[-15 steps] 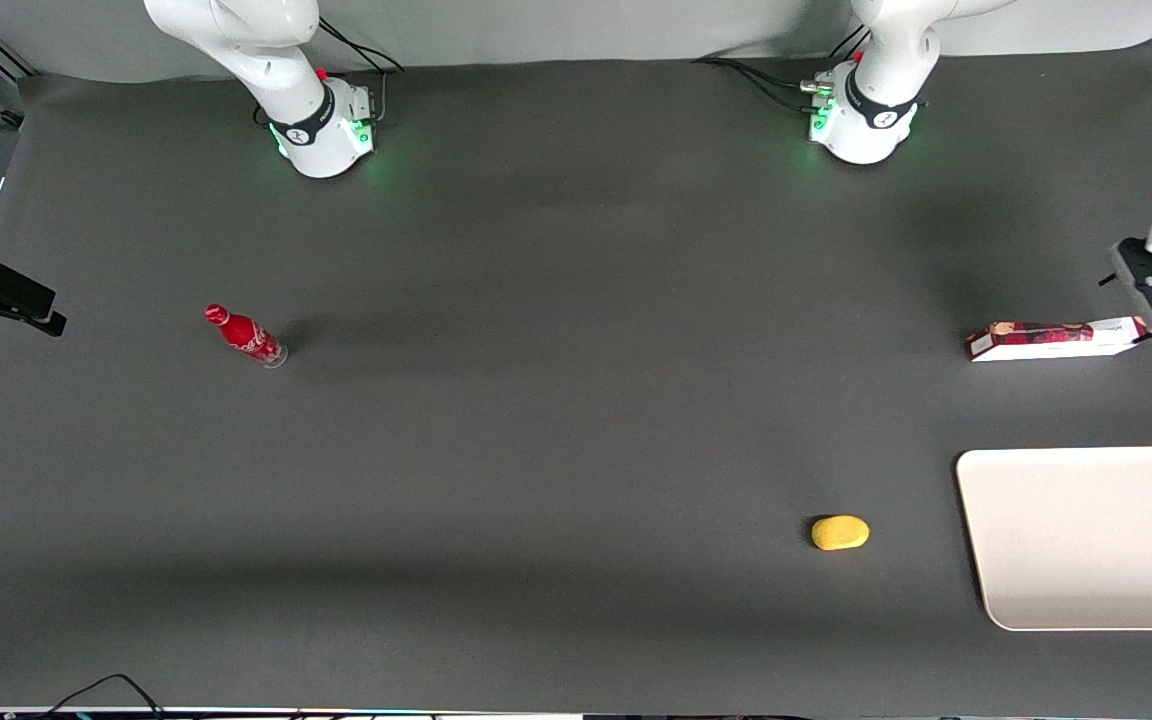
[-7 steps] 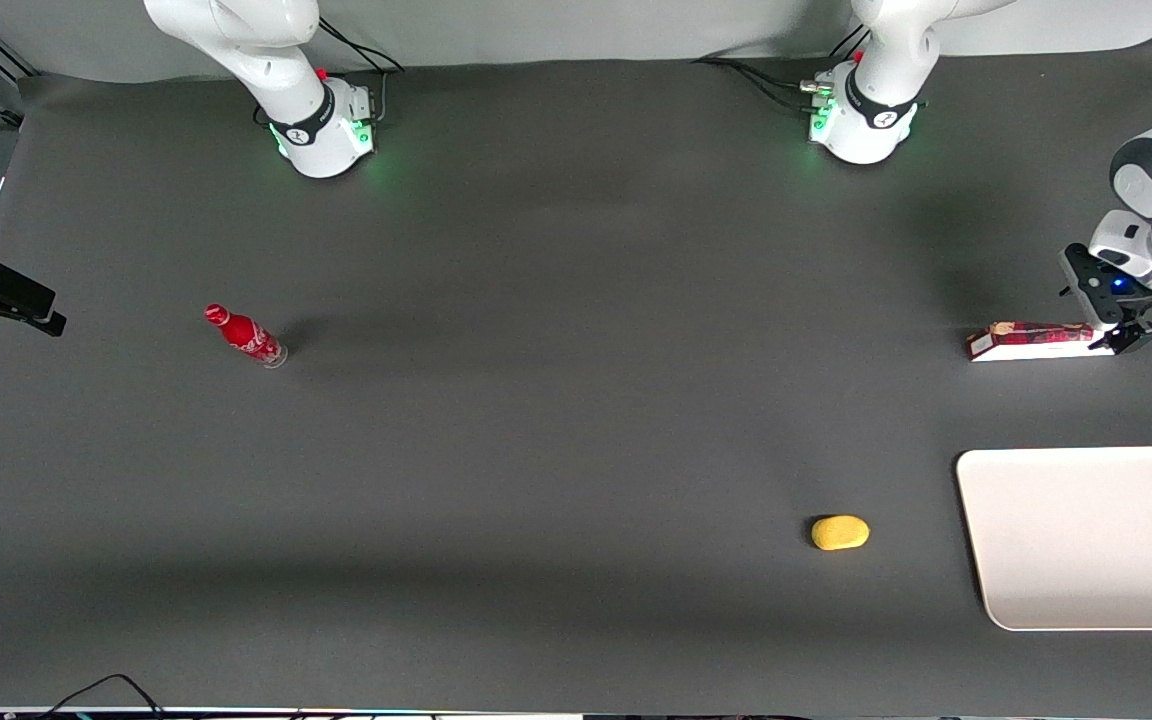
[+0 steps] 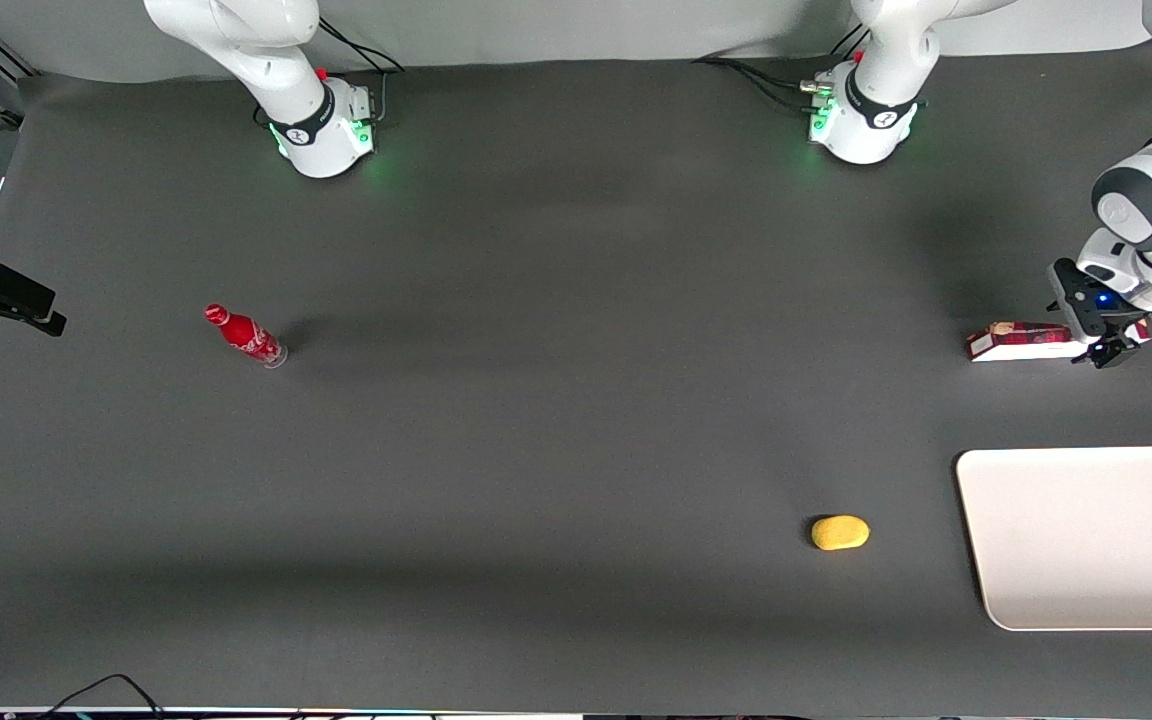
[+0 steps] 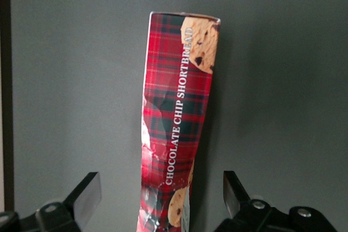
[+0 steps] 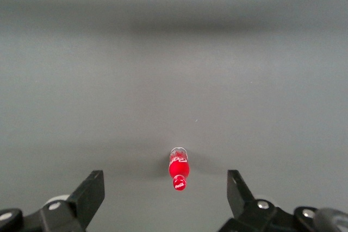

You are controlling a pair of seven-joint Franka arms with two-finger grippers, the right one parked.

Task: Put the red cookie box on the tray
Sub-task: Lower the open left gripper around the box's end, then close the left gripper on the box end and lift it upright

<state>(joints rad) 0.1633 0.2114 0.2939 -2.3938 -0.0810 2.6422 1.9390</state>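
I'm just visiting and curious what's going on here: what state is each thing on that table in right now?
Cookie box: on its narrow side on the table, ungripped, not on the tray.
Gripper: open, fingers either side of the box's end.
Tray: flat, nothing on it, nearer the front camera than the box.
Bottle: upright, toward the parked arm's end.
Yellow object: lying beside the tray.

Gripper [image 3: 1102, 347] astride box [image 4: 176, 129], flanks clear
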